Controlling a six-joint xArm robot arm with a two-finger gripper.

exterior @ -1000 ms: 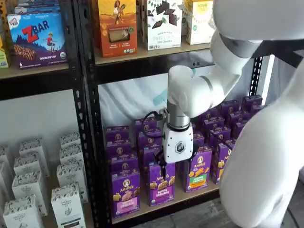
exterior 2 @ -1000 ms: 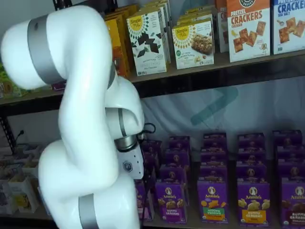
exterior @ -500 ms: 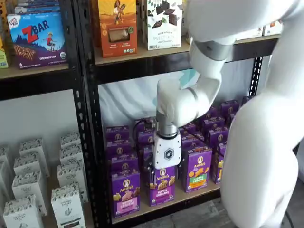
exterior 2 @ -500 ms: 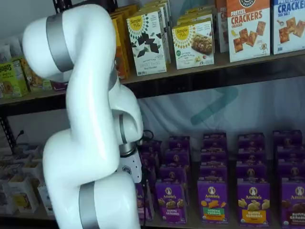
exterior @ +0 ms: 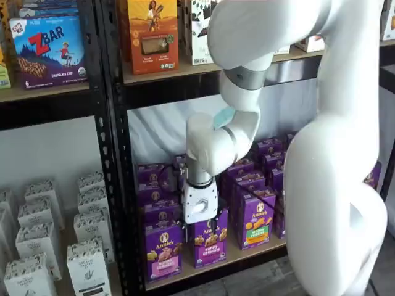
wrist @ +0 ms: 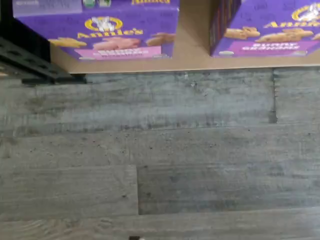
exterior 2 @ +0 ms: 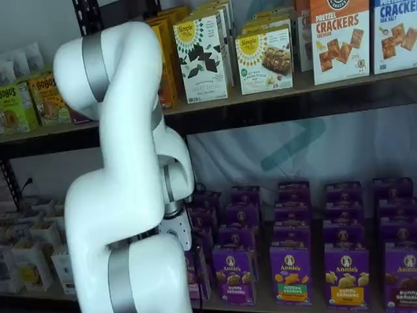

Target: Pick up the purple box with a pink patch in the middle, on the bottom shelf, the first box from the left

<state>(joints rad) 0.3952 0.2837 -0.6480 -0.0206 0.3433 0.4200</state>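
The purple box (exterior: 163,250) with the pink band stands at the left front of the bottom shelf (exterior: 217,264). In the wrist view its bunny logo and pink band (wrist: 100,35) show at the edge of the tan board (wrist: 192,50). My gripper (exterior: 205,223) hangs just right of and above this box, in front of the neighbouring carton. Its white body shows, but the fingers are dark against the cartons and no gap is plain. In a shelf view the arm (exterior 2: 130,195) hides part of the box; only the gripper's white body (exterior 2: 174,228) shows.
More purple Annie's cartons fill the shelf: one with a purple band (exterior: 208,242) and one with an orange-and-green patch (exterior: 257,219). A black upright post (exterior: 117,154) stands left of the box. White cartons (exterior: 86,246) sit in the left bay. Below is a grey plank floor (wrist: 160,150).
The arm has swung left along the bottom shelf. The gripper has moved from in front of the middle cartons to just right of the pink-band box, and a little lower.
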